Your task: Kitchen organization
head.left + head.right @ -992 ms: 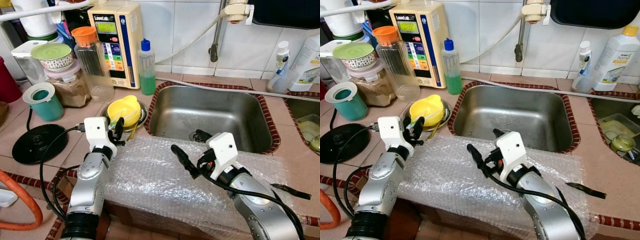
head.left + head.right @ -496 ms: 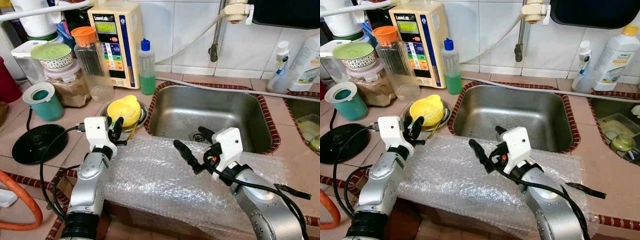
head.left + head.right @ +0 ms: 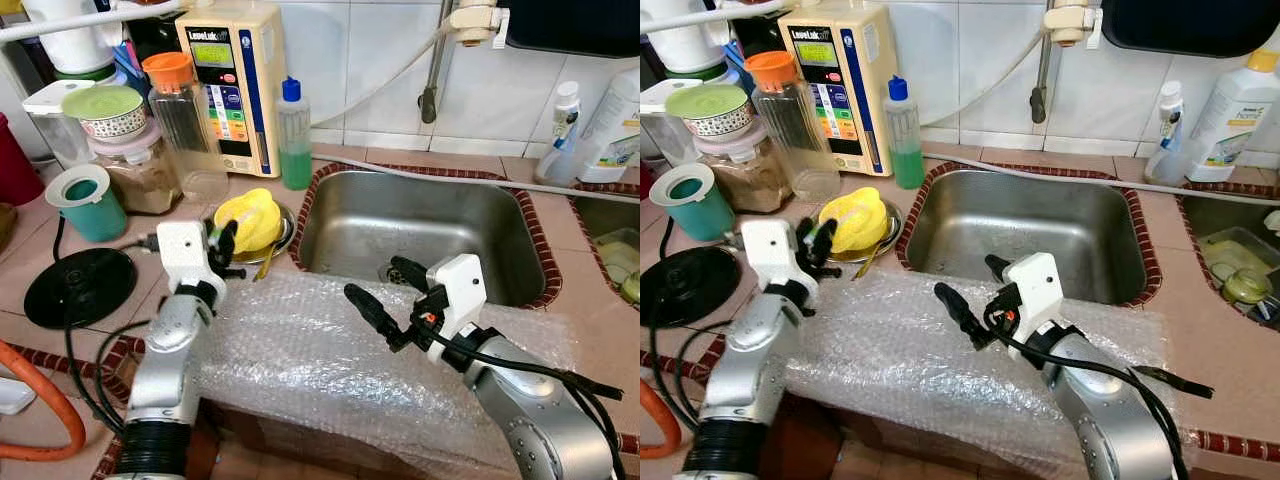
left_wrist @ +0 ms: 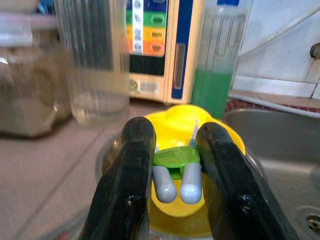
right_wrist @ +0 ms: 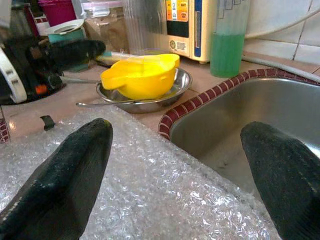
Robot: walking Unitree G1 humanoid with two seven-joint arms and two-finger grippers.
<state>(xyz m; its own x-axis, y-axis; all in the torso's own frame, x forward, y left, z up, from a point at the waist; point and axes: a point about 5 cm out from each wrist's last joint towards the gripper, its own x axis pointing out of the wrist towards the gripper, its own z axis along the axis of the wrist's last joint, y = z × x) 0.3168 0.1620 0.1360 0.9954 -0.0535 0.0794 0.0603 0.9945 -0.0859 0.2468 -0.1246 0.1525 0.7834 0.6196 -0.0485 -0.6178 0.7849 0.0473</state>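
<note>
Over on the left, the left gripper (image 4: pixel 172 165) has its jaws clenched on a small green-topped utensil with two grey handles (image 4: pixel 176 172), held just above the yellow bowl (image 3: pixel 250 218) in its steel dish (image 3: pixel 883 245); a slip could drop it between the dish and the clear jug (image 3: pixel 188 130) crowding the tiled surface (image 3: pixel 40 250) behind. Toward the right, the right gripper (image 3: pixel 385 290) hovers with jaws released wide over the bubble wrap (image 3: pixel 320 350) at the sink (image 3: pixel 420 235) edge, where room is freer, though a fingertip could snag the wrap.
</note>
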